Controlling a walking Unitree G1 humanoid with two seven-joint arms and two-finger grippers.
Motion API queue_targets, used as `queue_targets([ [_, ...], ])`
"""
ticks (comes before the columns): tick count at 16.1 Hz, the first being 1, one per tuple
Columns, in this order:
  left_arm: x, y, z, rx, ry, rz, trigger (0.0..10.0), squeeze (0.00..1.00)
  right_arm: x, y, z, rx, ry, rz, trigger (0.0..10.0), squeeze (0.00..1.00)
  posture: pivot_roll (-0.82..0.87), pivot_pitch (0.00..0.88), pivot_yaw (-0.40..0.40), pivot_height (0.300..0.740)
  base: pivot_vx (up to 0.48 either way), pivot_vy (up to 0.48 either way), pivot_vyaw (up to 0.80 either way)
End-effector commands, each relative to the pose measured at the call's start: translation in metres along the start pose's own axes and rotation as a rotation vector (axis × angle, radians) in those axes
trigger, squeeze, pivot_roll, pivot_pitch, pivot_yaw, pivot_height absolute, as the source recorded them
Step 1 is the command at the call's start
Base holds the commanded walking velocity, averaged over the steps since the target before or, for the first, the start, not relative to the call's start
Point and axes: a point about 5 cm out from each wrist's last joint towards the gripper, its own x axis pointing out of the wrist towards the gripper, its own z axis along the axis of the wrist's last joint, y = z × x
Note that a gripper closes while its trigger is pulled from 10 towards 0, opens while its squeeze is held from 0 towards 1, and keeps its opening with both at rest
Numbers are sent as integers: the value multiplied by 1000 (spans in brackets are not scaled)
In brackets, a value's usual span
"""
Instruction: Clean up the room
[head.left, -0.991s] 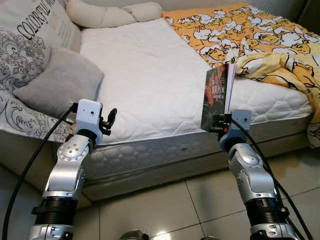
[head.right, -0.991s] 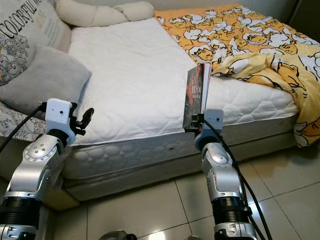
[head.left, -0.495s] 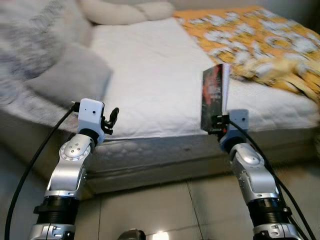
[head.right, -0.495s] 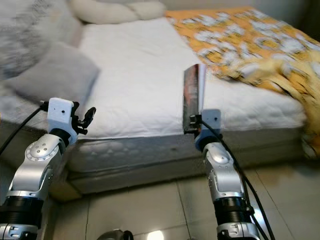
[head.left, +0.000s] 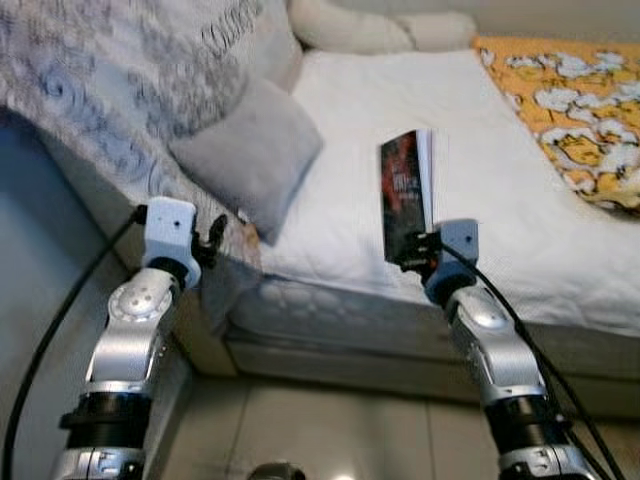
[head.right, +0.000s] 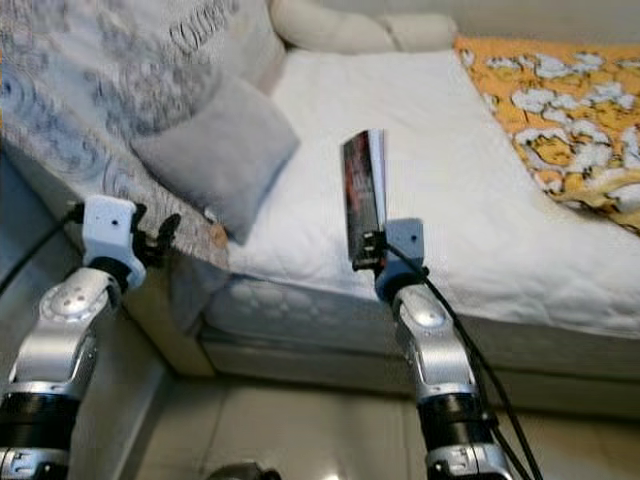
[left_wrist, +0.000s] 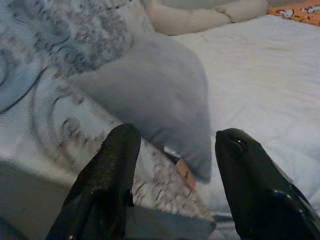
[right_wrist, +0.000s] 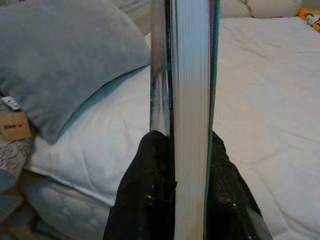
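A: Where is the book (head.left: 405, 198) at this moment?

B: The right hand (head.left: 424, 250) holds it upright, above the near edge of the bed (head.left: 520, 190). The two black fingers (right_wrist: 142, 200) press on the lower end of the book, one on each cover, and the white page block stands between them.

A: And the left hand (head.left: 209, 240)?

B: It is empty, with its fingers spread moderately apart. It hangs at the left, near the grey pillow (head.left: 248, 152) and the patterned cover (head.left: 120, 90).

A: How will the book handle, do you think?

B: I judge it is stiff and rather light, a paperback with a glossy dark cover. Glossy covers can slip, and because the hold is only at the bottom, the tall part above could lean or the pages could fan open. A hold nearer to the middle of the spine would be more steady.

A: Is it fragile?

B: Not much. Corners and pages may bend if it drops, so it should be laid down flat and gently.
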Motion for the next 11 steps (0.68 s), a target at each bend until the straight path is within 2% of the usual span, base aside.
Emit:
queue_targets([
  [1,3,-3,3,2,-6,-11,10000,0,1,-8,9,-3,-38,-31,10000,0,2,0,65,740,266,0,0],
  [11,1,-7,3,-9,-13,-32,10000,0,0,-7,4,-13,-22,-25,10000,0,2,0,66,740,297,0,0],
])
